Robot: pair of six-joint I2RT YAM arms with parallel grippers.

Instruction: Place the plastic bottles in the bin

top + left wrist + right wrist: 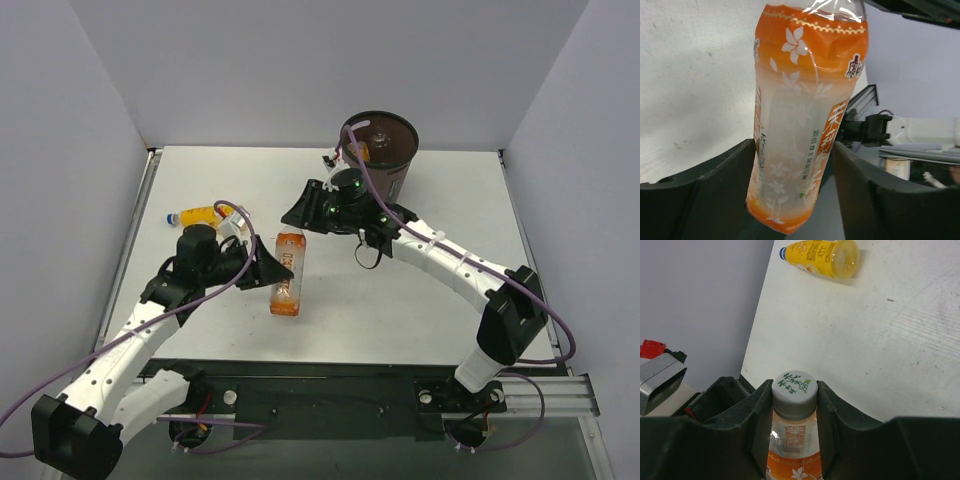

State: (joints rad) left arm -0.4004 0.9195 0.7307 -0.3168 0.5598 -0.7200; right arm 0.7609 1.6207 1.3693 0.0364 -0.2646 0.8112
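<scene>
Orange bottle (287, 272) hanging in the air left of the worktop (450, 200) centre, my left fingers (715, 190) astride it; whether they pinch I cannot tell. My right fingers (757, 425) clamp the same bottle (792, 445) at its cap (794, 387), near the far-edge bin (395, 178). Judged light, thin-walled, slick: the neck grips best.

The orange-labelled bottle (805, 125) is glossy clear plastic with a shiny film label; the counter (450, 200) is matt white, faintly scuffed.

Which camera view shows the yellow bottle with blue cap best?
The right wrist view: the yellow bottle is large, with blue cap and label clear. In the top external view the bottle is small, beside the left arm. The left wrist view misses it.
</scene>
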